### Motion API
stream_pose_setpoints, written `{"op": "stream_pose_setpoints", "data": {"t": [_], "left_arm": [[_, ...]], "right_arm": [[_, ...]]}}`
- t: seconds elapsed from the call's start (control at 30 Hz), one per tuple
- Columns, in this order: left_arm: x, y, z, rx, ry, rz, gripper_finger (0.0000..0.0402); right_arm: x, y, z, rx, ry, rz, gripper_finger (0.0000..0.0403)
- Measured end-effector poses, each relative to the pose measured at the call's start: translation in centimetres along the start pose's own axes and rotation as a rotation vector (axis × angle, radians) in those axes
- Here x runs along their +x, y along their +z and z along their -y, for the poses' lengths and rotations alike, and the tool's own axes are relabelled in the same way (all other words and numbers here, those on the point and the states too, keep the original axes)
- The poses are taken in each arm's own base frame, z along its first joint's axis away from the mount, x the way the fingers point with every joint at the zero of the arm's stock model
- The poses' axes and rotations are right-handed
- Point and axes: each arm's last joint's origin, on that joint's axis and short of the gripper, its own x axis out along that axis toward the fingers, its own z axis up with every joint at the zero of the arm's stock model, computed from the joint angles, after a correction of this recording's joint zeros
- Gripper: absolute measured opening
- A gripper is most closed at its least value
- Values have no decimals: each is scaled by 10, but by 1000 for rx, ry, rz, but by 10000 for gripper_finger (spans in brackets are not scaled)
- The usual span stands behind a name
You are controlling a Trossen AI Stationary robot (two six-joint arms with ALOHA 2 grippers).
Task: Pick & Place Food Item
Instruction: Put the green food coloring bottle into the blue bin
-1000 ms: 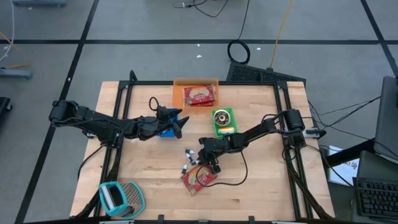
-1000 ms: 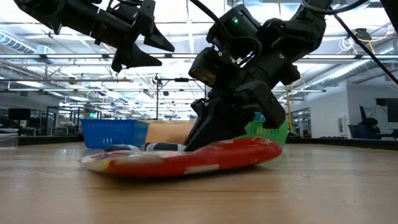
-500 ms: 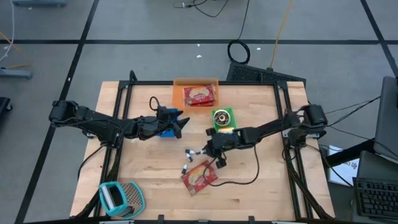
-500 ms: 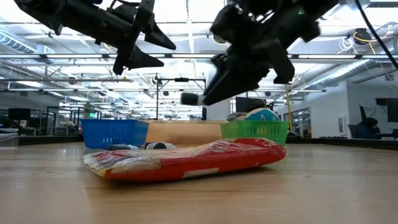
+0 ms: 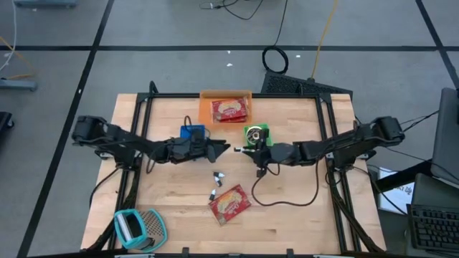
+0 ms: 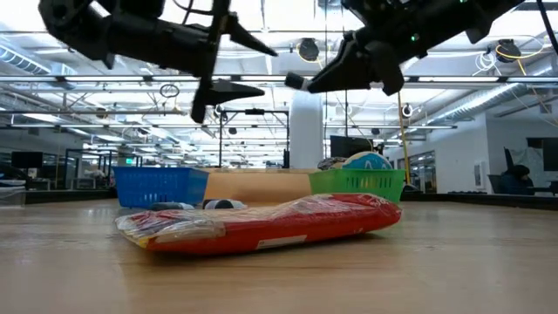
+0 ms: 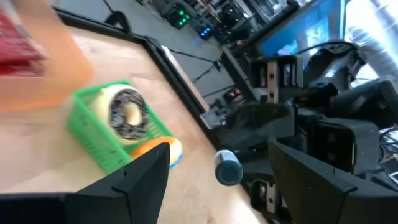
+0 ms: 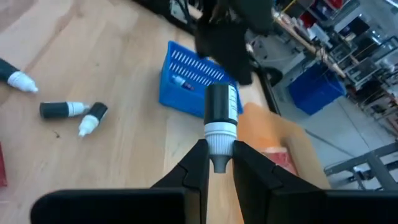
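Writing on any package or bottle is too small or blurred to read; the red food packets show only a pale round picture on their fronts.

Around the middle of the light wooden table (image 5: 301,208) stand three small baskets: an orange plastic basket (image 5: 226,109) at the far edge holding a red packet, a green plastic basket (image 5: 257,137) with a ring-shaped pastry and an orange-yellow item inside, and a blue plastic basket (image 5: 192,133) partly under the left arm. Three small dark bottles with white caps (image 5: 216,184) lie loose on the wood between the baskets and the near packet. A teal handled grater (image 5: 138,226) lies at the near left corner.

The right gripper (image 8: 217,163) hangs above the table just beside the green basket, its fingers clamped on a small dark bottle by its white nozzle (image 8: 219,122) end, the dark end pointing toward the left arm. The left gripper (image 5: 224,149) faces it from close by, level with it and well off the table, jaws spread wide and empty; in its wrist view the bottle's capless dark end sits between the two fingers without touching either.

The flat red plastic food packet (image 5: 229,203) lies on the near half of the table, tilted, untouched, well apart from both grippers.
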Motion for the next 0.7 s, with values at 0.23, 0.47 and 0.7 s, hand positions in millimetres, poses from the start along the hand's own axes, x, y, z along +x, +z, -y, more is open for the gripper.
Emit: {"op": "stream_pose_setpoints", "data": {"t": [0.23, 0.47, 0.7], "left_arm": [[41, -13, 23, 113, -28, -30, 278], [64, -15, 28, 103, 3, -83, 278], [66, -13, 24, 58, 2, -131, 278]], "right_arm": [[-3, 1, 2, -21, -4, 3, 42], [-3, 1, 2, -29, -24, -3, 42], [-2, 1, 3, -71, -32, -10, 42]]}}
